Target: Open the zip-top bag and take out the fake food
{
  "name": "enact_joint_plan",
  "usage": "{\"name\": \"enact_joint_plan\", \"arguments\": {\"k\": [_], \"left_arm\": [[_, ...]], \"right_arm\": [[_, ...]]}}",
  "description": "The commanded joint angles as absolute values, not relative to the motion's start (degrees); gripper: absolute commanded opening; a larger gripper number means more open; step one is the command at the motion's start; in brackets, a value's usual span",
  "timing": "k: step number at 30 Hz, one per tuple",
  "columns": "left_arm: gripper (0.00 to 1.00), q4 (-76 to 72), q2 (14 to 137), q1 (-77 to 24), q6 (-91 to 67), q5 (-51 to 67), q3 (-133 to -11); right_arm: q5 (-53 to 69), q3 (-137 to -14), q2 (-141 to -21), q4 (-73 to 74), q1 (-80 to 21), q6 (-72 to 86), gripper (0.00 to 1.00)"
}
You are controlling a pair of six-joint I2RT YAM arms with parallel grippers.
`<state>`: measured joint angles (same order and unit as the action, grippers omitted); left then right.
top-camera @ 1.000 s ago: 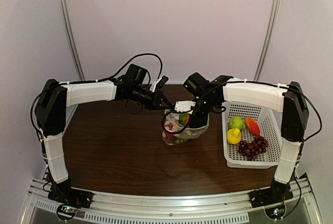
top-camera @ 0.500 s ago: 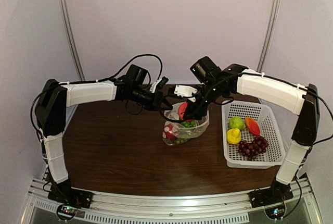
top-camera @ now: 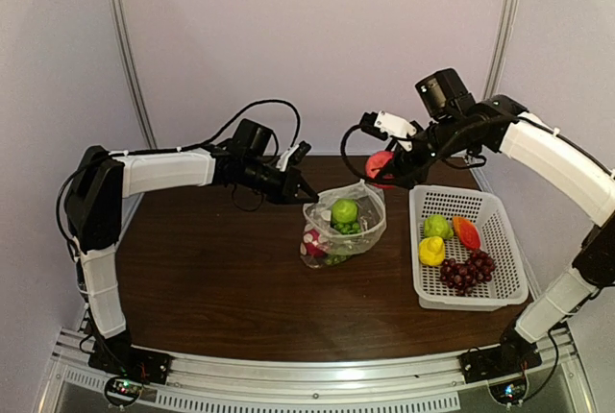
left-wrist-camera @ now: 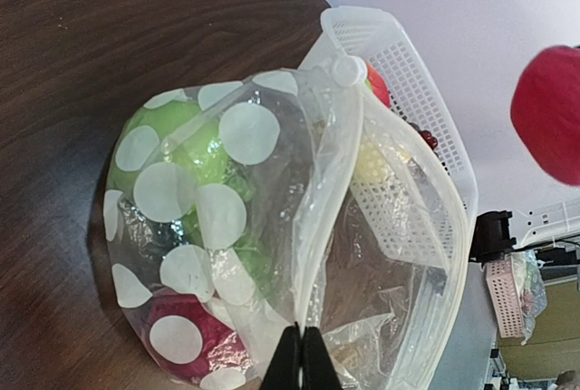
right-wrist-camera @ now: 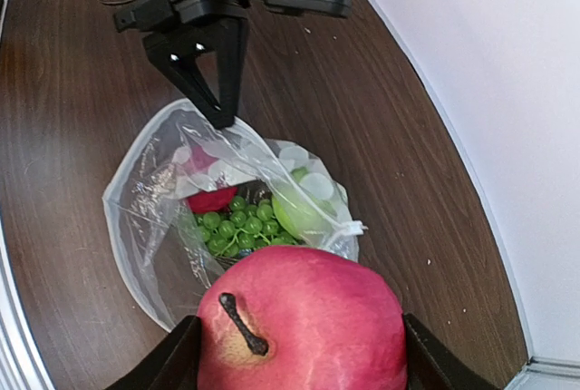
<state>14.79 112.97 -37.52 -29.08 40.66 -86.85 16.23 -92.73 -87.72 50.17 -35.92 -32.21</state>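
Note:
The zip-top bag (top-camera: pixel 357 232), clear with white dots, lies open at mid-table. My left gripper (top-camera: pixel 304 193) is shut on its upper rim and holds the mouth up; in the left wrist view the closed tips (left-wrist-camera: pixel 302 355) pinch the rim of the bag (left-wrist-camera: pixel 337 172). Inside the bag are a green apple (top-camera: pixel 344 210), green grapes (right-wrist-camera: pixel 237 224) and a red fruit (right-wrist-camera: pixel 210 198). My right gripper (top-camera: pixel 384 167) hangs in the air above and right of the bag, shut on a red-pink fruit (right-wrist-camera: pixel 304 322) with a dark stem, its fingers (right-wrist-camera: pixel 177 358) on both sides.
A white perforated basket (top-camera: pixel 473 204) stands at the right, with a green fruit (top-camera: pixel 437 227), an orange piece (top-camera: pixel 466 232), a yellow lemon (top-camera: pixel 431 251) and purple grapes (top-camera: pixel 467 271) in it. Dark wood table; a white wall rises right behind it.
My right gripper has come up out of the bag with the red-pink fruit and swung up and to the right. The left gripper keeps its pinch on the rim.

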Motion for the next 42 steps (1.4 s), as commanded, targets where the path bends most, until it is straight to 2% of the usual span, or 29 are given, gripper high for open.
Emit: {"name": "enact_joint_plan", "arguments": {"k": [1, 8, 14, 29, 34, 38, 42], "left_arm": [[0.00, 14.98, 112.25, -37.71, -27.78, 40.03, -87.66], [0.00, 15.29, 112.28, -37.71, -27.64, 39.82, -87.67], [0.00, 15.33, 112.59, -37.71, -27.79, 39.75, -87.75], [0.00, 16.43, 112.46, -37.71, -27.25, 39.38, -88.49], [0.00, 16.52, 112.32, -37.71, -27.20, 38.84, -88.42], [0.00, 16.61, 112.26, -37.71, -27.16, 38.60, -88.42], [0.00, 16.61, 112.32, -37.71, -27.16, 38.75, -88.39]], "right_arm": [[18.33, -88.33, -84.34, 53.86, -28.81, -30.94, 0.49], [16.80, -79.87, -79.64, 55.50, -15.70, -33.18, 0.49], [16.16, -74.64, -81.21, 58.80, -8.63, -33.91, 0.48], [15.23, -67.26, -87.52, 56.66, -4.63, -32.26, 0.51], [15.00, -66.78, -89.18, 56.62, -4.32, -31.82, 0.58], [15.21, -67.93, -89.98, 58.65, -4.22, -32.42, 0.73], [15.91, -70.36, -90.32, 62.28, -4.22, -33.70, 0.82]]}}
